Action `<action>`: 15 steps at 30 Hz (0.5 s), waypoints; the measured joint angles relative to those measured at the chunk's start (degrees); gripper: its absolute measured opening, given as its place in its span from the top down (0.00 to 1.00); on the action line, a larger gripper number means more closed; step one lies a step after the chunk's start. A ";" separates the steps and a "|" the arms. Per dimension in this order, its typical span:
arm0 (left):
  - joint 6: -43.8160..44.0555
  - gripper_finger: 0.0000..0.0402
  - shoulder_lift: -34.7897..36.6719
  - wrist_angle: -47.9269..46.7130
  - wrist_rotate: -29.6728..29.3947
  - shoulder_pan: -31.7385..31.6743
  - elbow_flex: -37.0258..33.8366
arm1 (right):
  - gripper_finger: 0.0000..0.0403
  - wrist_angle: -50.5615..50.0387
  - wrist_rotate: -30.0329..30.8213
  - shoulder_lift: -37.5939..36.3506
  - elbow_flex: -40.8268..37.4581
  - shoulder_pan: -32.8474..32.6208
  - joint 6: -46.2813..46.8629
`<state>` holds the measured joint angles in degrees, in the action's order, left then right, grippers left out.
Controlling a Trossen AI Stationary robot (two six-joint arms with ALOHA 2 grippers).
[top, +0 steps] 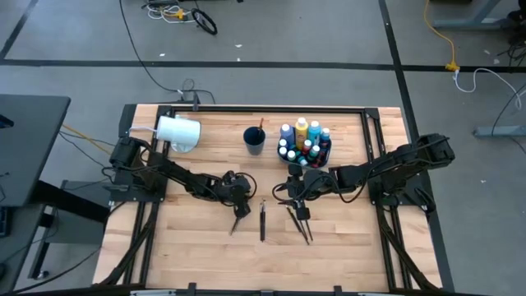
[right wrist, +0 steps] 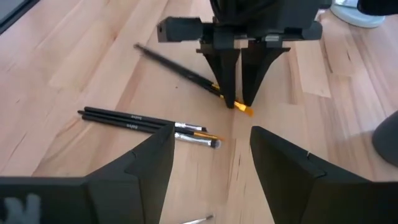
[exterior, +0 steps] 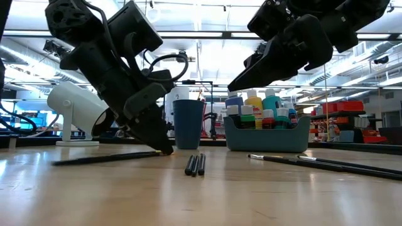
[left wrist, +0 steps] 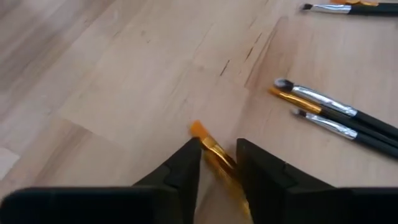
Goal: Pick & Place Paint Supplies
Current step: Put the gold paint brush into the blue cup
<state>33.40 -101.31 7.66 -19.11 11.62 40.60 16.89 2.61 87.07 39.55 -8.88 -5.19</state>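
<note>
Three dark brushes (exterior: pixel 195 164) lie bundled side by side on the wooden table (top: pixel 205 247) nearest the low camera, likely waiting their turn, with more brushes (top: pixel 301 220) loose to their right. Just behind, the left gripper (left wrist: pixel 217 163) slants steeply down to the wood, its fingers a narrow gap apart astride an orange-tipped brush (right wrist: pixel 186 74) that lies flat, not clamped. Farther back, the right gripper (right wrist: pixel 211 158) hangs raised and spread wide, empty, before the bin of paint bottles (top: pixel 304 141) and blue cup (top: pixel 254 140).
</note>
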 joint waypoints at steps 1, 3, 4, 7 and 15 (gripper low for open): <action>0.36 0.75 0.06 -0.46 0.13 0.00 0.02 | 0.47 0.08 0.00 0.00 0.00 0.00 0.00; 0.68 0.79 0.06 -1.23 0.09 -0.04 0.02 | 0.47 -0.18 0.00 0.00 0.00 0.00 -0.02; 0.67 0.82 0.06 -1.42 0.09 -0.04 0.00 | 0.47 -0.19 0.00 0.00 0.00 0.00 -0.02; 0.60 0.88 0.03 -1.63 0.04 -0.04 -0.04 | 0.47 -0.13 0.00 0.00 0.00 0.00 -0.04; 1.83 0.97 -0.05 0.08 -1.39 -0.09 -0.23 | 0.47 -0.11 -0.02 0.00 0.00 0.00 -0.07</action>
<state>35.24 -101.36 7.73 -20.50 11.53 40.37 16.78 2.59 87.07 39.55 -8.88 -5.26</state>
